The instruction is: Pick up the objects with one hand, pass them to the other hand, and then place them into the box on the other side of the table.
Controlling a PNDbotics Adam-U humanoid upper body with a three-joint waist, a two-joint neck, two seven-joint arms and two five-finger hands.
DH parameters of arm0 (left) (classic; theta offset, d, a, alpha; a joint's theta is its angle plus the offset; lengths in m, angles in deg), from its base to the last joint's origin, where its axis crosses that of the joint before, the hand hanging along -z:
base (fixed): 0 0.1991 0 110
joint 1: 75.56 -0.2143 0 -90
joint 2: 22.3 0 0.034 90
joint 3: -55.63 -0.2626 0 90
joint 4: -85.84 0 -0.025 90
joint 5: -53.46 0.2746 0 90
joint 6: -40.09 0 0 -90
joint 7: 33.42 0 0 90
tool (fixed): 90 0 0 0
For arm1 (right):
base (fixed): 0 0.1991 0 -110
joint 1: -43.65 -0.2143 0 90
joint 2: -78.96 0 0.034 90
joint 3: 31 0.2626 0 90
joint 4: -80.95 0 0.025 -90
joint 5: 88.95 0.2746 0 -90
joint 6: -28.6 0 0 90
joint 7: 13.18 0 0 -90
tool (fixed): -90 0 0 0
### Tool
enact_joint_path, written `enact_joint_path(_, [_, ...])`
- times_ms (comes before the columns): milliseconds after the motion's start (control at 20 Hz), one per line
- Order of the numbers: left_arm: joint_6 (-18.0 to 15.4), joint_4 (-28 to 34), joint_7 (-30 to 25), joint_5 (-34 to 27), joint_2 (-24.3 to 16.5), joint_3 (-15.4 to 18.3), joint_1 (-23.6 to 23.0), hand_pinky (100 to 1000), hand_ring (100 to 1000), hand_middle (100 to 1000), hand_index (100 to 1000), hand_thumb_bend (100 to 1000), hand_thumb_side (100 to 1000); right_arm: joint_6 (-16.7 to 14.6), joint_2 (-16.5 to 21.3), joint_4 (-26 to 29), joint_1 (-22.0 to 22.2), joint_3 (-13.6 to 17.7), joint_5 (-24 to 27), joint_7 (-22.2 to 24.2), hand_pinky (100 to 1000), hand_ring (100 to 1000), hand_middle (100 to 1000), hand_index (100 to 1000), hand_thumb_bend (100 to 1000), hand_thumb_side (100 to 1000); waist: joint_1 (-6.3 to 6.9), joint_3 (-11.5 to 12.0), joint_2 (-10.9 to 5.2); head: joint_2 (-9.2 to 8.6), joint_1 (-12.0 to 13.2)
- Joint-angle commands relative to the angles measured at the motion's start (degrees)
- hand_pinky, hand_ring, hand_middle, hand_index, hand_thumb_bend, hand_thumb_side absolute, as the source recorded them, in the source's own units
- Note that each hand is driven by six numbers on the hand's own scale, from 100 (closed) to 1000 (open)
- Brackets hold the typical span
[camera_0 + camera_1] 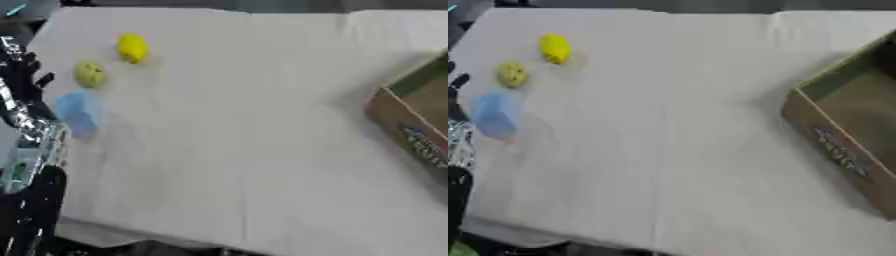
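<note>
Three small objects lie on the left part of the white cloth-covered table (245, 125); one box stands at its right edge.

- Left arm: the black and silver left arm runs up the left border of the left eye view. The left hand (24, 70) shows as dark fingers near the upper left; blur prevents judging whether they are straight or curled. Nothing is seen held in it.
- Pale blue soft-edged block (79, 114): lies flat on the cloth just beside the left arm, below the hand. Contact with the arm cannot be determined.
- Yellow-green round fruit-like object (90, 74): rests on the cloth just right of the left hand's fingers, apart from them, above the blue block.
- Bright yellow oval lemon-like object (133, 48): rests farther up and slightly right of the yellow-green one, near it, not touching.
- Brown open-topped cardboard box (833, 145): sits at the table's right edge, well apart from all three objects, blue lettering on its near wall. Interior visible; contents cannot be made out.
- Right hand: appears in neither view.
</note>
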Motion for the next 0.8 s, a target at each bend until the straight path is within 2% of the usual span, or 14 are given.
enact_joint_path(50, [-0.21, 0.76, -0.03, 0.26, -1.94, 0.14, 0.76, 687, 769, 632, 706, 294, 686, -0.09, 1.85, 0.38, -0.22, 0.37, -0.3, 0.18, 969, 630, 707, 735, 100, 574, -0.78, 0.05, -0.52, 0.44, 0.45])
enact_joint_path(250, [-0.09, 0.87, 0.19, 1.12, -2.04, 0.37, 0.77, 686, 768, 630, 705, 287, 684, -0.12, 1.85, 0.36, -0.19, 0.37, -0.34, 0.22, 969, 631, 707, 735, 100, 574, -0.79, 0.07, -0.52, 0.67, 0.66])
enact_joint_path(550, [1.37, 2.28, 1.79, 8.27, -1.81, 2.36, 1.11, 685, 769, 628, 705, 276, 677, -0.14, 1.85, 0.31, -0.04, 0.54, -0.39, 0.13, 969, 631, 707, 735, 100, 574, -0.8, 0.28, -0.51, 0.68, 0.17])
enact_joint_path(800, [3.88, 3.61, 0.46, 12.69, -2.9, 2.2, 2.02, 689, 768, 607, 701, 264, 679, -0.17, 1.73, 0.31, 0.09, 0.81, -0.51, -0.12, 969, 631, 707, 735, 100, 575, -0.81, 0.3, -0.28, 0.52, -0.81])
